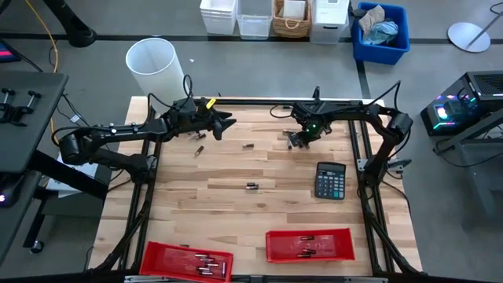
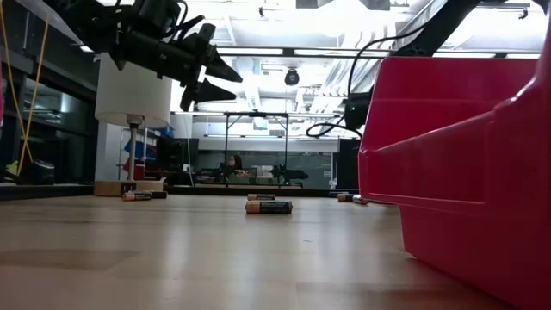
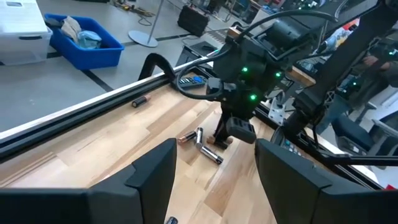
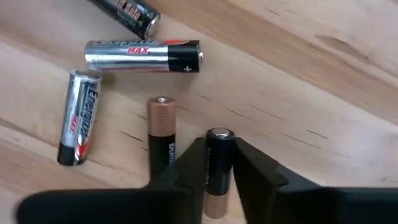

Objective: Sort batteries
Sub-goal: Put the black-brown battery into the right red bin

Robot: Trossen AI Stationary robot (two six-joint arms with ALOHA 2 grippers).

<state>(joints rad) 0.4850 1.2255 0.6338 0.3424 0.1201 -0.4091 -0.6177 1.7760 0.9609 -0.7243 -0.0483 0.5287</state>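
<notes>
Several batteries lie in a cluster on the wooden table at the far right. My right gripper [image 1: 298, 141] points down into the cluster and is shut on a black-and-copper battery [image 4: 219, 149]. Beside it lie another copper-and-black battery [image 4: 161, 134] and two silver ones [image 4: 78, 118] [image 4: 143, 56]. More batteries lie loose at the far left [image 1: 200, 135] and at the middle [image 1: 252, 186]. My left gripper [image 1: 225, 123] hovers open above the far left of the table and holds nothing. My right gripper pinches the battery's two long sides [image 4: 219, 163] between its two fingers, on the black half. The fingers [image 4: 186, 171] come from above, pointing down. The battery lies flat on the table, its copper end [image 4: 215, 208] toward the wrist.
Two red bins [image 1: 187, 261] [image 1: 309, 244] with batteries stand at the near edge. A black calculator [image 1: 331, 180] lies at the right. A black rail [image 3: 93, 109] runs along the far edge, with one battery [image 3: 138, 101] beside it. Bare wood lies between the cluster and the bins.
</notes>
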